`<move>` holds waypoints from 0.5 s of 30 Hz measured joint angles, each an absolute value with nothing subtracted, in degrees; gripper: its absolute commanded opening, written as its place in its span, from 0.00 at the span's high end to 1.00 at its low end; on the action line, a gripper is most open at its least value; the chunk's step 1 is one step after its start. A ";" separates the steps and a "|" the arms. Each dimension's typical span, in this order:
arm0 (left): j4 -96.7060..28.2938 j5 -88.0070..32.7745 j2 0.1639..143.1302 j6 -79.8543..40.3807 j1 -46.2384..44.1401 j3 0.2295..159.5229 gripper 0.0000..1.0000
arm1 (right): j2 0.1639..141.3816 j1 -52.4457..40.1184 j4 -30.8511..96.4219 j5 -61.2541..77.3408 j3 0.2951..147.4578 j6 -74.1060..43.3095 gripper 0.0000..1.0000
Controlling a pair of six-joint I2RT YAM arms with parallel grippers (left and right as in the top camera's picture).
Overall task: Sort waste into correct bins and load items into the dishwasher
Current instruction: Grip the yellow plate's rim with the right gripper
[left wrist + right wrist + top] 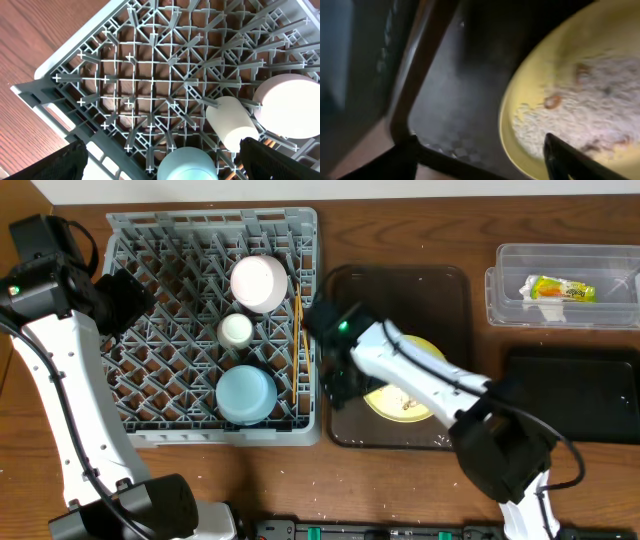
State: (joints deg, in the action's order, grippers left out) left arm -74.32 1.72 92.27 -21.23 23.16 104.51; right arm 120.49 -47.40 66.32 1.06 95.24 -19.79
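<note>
Dishes mostly racked; plate and crumbs left.

Overhead: white bowl [258,283], cup [236,330], blue bowl [245,393] and chopsticks [297,320] sit in the grey rack [210,220]; snack packet [560,288] lies in the clear tub [500,280], print unreadable; yellow plate [395,408] rests on the brown tray [400,275]. Left wrist: left gripper [160,160] hangs over the rack, jaws wide, holding nothing. Right wrist: right gripper [480,165], jaws wide and bare, hovers over the plate's unbinned rice crumbs [580,115].
</note>
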 measured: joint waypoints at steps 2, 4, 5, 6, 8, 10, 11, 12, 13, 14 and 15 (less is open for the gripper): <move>-74.32 1.72 92.27 -21.23 23.16 104.51 0.02 | 120.49 -48.21 65.01 -0.38 93.51 -20.36 0.52; -74.32 1.72 92.27 -21.23 23.16 104.51 0.02 | 120.49 -48.34 63.64 -1.45 92.23 -20.69 0.60; -74.32 1.72 92.27 -21.21 23.16 104.51 0.02 | 120.49 -48.34 63.16 -1.74 91.85 -20.97 0.62; -74.32 1.72 92.27 -21.23 23.16 104.51 0.02 | 120.49 -48.34 62.43 -2.13 91.35 -21.19 0.65; -74.30 1.72 92.27 -21.23 23.16 104.51 0.02 | 120.49 -48.34 60.45 -2.72 89.97 -21.37 0.66; -74.32 1.72 92.27 -21.23 23.16 104.51 0.02 | 120.49 -48.34 58.61 -3.09 88.20 -21.45 0.66; -74.32 1.72 92.27 -21.21 23.16 104.51 0.02 | 120.49 -48.34 57.91 -3.25 87.26 -21.47 0.66; -74.32 1.72 92.27 -21.21 23.16 104.51 0.02 | 120.49 -48.34 56.86 -3.33 86.04 -21.47 0.68; -74.32 1.72 92.27 -21.23 23.16 104.51 0.02 | 120.49 -48.34 56.49 -3.40 85.43 -21.47 0.70; -74.32 1.72 92.27 -21.21 23.16 104.51 0.02 | 120.49 -48.34 56.10 -3.62 84.66 -21.52 0.74; -74.32 1.72 92.27 -21.23 23.16 104.51 0.02 | 120.33 -48.34 55.86 -3.95 84.40 -21.58 0.78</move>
